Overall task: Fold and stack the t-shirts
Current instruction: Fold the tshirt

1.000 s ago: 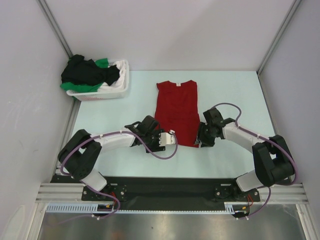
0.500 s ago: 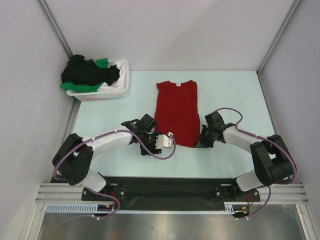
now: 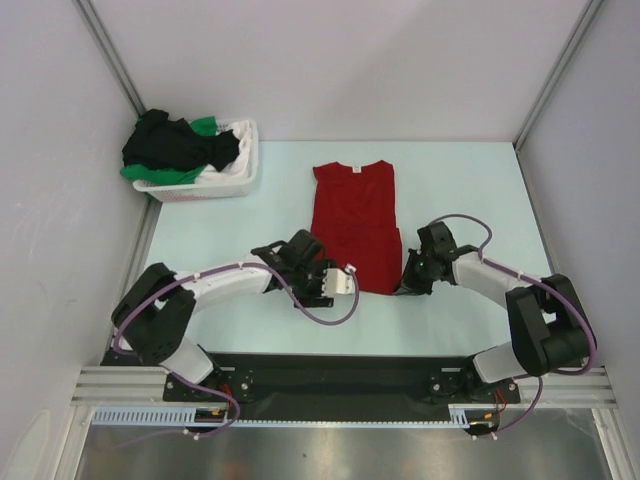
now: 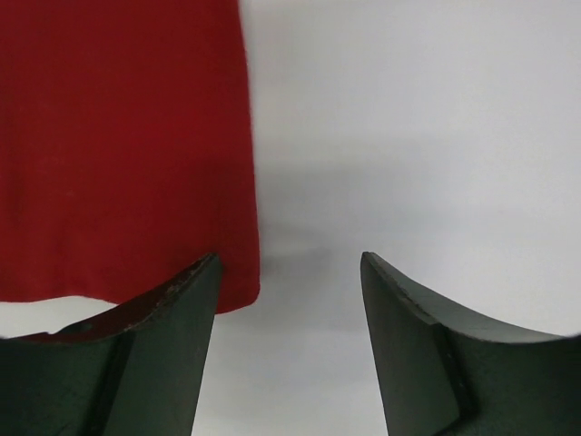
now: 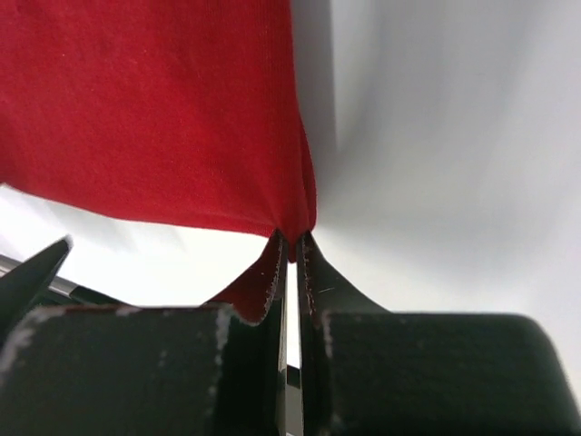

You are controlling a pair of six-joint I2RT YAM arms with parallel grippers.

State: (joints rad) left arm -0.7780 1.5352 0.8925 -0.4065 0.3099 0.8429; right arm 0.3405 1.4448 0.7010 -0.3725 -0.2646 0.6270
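Cloth is sitting pinched between the closed tips of my right claw (image 5: 290, 250), which is gripping the lower right hem corner of the red t-shirt (image 3: 352, 215). My left claw (image 4: 290, 272) is hanging open beside the lower left corner, gripping nothing. In its wrist view the gap between the tips is lying mostly over bare counter (image 3: 460, 190), with only one tip overlapping the hem.

I am judging this as the start of the lengthwise fold, with one corner taken. Next I am needing to shift the left claw sideways onto its corner, close it, then lift both corners together and carry the hem toward the collar.

The shirt is lying flat mid-frame, collar pointing to the top, hem to the bottom, long axis running top to bottom. The black and green t-shirts (image 3: 175, 145) are waiting in the basket (image 3: 250, 160) at upper left.
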